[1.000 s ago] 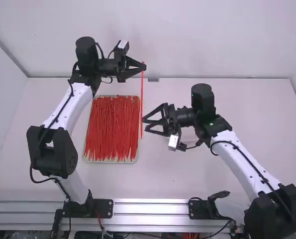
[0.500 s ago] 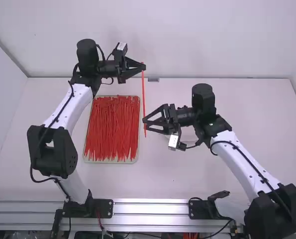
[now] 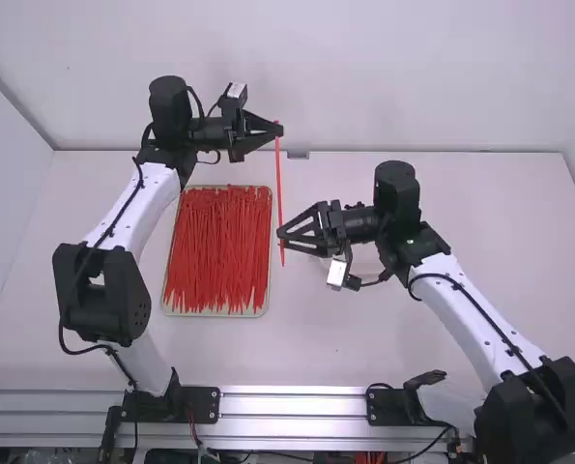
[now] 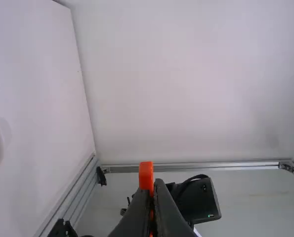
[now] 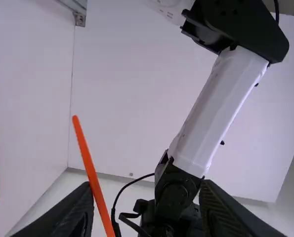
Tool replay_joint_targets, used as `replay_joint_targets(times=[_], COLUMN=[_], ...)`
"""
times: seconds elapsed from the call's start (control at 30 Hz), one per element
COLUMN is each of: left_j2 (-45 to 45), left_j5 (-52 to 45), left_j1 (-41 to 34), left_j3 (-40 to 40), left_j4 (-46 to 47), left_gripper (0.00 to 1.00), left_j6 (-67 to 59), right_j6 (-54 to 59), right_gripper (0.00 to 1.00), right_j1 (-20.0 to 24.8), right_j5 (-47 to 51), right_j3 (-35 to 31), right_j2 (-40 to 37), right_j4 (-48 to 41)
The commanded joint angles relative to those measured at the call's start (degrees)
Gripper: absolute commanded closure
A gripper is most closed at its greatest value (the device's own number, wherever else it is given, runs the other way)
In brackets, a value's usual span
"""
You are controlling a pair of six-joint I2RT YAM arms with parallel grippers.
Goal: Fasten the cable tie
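- Left gripper (image 3: 273, 129) (image 4: 150, 193): raised at 11 o'clock of the table (image 3: 480, 193), fingers pointing toward 3 o'clock.
- State: clenched on the tie (image 3: 279, 193), with both fingers pressed together on its head end.
- In the left wrist view: square orange head of the tie (image 4: 146, 174) protruding just past the closed fingertips.
- Tie position: off the table, held by one end only and free of the tray (image 3: 215, 312).
- In the high view: strap straight, running from the left gripper toward 6 o'clock, just past the tray's 3 o'clock rim.
- Right gripper (image 3: 281, 235) (image 5: 146, 197): near table centre, pointing toward 9 o'clock, level with the lower part of the strap.
- State: released, with fingers spread wide.
- In the right wrist view: strap (image 5: 90, 170) within the gap, just beside one finger (image 5: 80, 210) and well apart from the other.
- Contact between strap and that finger: cannot tell.
- Spare ties (image 3: 219, 246): a dense red layer in the tray, laid lengthwise from 12 to 6 o'clock.
- Tray location: flat on the table at 9 o'clock of the right gripper.
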State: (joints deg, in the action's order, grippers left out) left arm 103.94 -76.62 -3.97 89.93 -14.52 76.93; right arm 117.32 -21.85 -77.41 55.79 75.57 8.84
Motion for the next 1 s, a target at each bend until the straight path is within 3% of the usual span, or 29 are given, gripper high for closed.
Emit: replay_joint_targets(times=[0.0,0.3,0.47,0.67,0.7,0.8,0.97], left_j2=[-0.07,-0.07,-0.07,-0.04,-0.04,-0.04,-0.04], left_j5=[-0.87,-0.46,-0.46,-0.46,-0.33,-0.28,-0.48], left_j1=[0.09,-0.22,-0.90,-1.29,-1.29,-1.29,-1.29], left_j3=[-0.96,-1.95,-1.95,-1.95,-1.95,-2.14,-2.14], left_j4=[-0.26,-0.31,-0.94,-0.87,-0.94,-0.96,-0.87], left_gripper=[0.98,0.98,0.98,0.98,0.98,0.98,0.98], left_j6=[-0.44,-0.87,-0.85,-1.57,-1.79,-1.73,-2.84], right_j6=[-0.50,-0.50,-0.50,-0.50,-0.50,-0.57,-1.73], right_gripper=[0.46,0.47,0.55,0.71,0.82,1.00,1.00], right_j1=[0.11,0.02,0.04,0.04,0.04,0.04,0.04], right_j5=[-0.52,2.43,2.23,2.23,2.23,2.23,2.23], right_j3=[-0.37,-0.37,-0.37,-0.37,-0.37,-0.37,-0.37], right_j2=[0.20,0.20,0.20,0.20,0.20,0.20,0.20], right_j4=[-0.02,0.20,0.15,0.13,0.11,-0.09,-0.20])
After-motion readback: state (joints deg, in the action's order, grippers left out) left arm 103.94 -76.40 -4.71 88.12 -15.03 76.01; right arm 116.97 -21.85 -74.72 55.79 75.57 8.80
